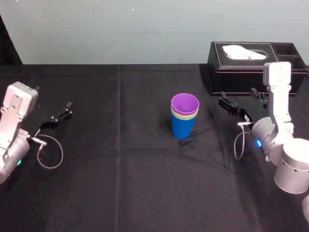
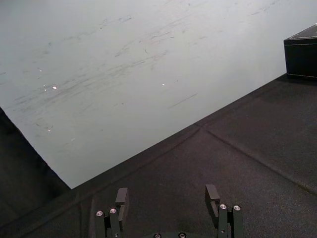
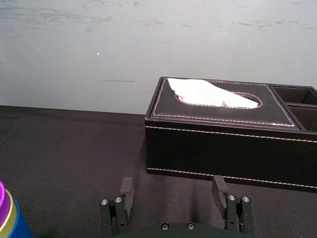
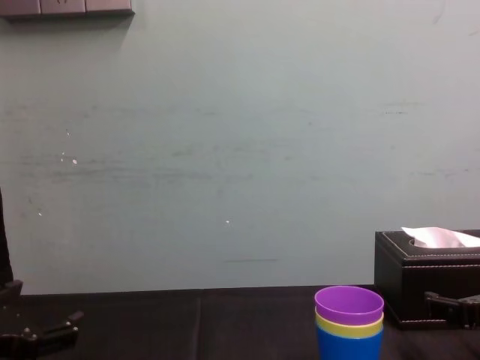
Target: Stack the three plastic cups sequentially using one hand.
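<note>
Cups [image 1: 184, 116] stand nested near the middle of the surface [image 1: 120, 169], so the last stacking step looks done. At their nine o'clock, well apart, the left tool [image 1: 70, 108] hangs with fingers spread, empty. In the stack, the blue cup [image 1: 183, 129] is at the bottom, the yellow-green cup [image 1: 185, 116] sits in it, and the purple cup [image 1: 185, 104] is innermost. At three o'clock, near the stack, the right tool [image 1: 222, 100] is spread and holds nothing, with the tissue box [image 1: 241, 72] at one o'clock. My judgement is that no move is left to make, with both tools already clear of the rims.

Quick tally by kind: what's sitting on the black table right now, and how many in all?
Tapered plastic cups: 3, nested: purple cup in yellow-green cup in blue cup
Black leather tissue box: 1
Total: 4
</note>
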You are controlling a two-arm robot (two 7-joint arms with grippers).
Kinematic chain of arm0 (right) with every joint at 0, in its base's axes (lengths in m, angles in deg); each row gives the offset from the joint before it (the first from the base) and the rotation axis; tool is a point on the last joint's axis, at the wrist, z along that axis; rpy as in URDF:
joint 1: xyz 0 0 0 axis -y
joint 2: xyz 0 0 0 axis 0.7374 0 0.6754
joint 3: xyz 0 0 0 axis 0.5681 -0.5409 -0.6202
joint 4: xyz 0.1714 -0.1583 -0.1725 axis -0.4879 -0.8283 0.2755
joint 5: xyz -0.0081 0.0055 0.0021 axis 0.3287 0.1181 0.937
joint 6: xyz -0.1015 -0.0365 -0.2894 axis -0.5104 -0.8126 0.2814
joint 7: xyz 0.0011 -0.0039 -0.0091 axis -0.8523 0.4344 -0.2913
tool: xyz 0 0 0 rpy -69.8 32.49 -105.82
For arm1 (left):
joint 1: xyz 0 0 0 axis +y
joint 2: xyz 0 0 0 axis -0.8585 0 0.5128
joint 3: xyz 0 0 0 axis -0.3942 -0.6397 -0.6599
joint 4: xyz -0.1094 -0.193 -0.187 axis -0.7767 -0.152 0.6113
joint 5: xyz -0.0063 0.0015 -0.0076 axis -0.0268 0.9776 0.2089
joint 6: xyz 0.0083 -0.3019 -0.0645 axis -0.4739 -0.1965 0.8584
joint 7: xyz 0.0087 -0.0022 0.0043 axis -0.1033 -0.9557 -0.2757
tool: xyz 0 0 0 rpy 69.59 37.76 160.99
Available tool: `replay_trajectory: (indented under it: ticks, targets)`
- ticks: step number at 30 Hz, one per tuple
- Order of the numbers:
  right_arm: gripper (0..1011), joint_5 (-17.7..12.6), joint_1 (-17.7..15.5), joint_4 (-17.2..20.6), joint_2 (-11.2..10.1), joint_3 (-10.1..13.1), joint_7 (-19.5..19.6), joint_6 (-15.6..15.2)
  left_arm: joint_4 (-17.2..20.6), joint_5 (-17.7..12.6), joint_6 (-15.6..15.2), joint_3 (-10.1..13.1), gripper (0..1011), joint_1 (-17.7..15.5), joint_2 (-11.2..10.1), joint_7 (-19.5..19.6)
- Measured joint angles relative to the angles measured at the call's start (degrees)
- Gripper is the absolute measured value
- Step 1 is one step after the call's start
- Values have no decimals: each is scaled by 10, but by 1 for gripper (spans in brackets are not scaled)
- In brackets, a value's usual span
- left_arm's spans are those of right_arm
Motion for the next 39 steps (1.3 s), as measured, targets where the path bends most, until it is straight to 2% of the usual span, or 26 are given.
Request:
replay_trajectory:
  ticks: [39]
  targets:
    - [1002, 0, 0, 0, 0, 0, 0, 0, 0, 0, 0, 0, 1011, 0, 0, 0]
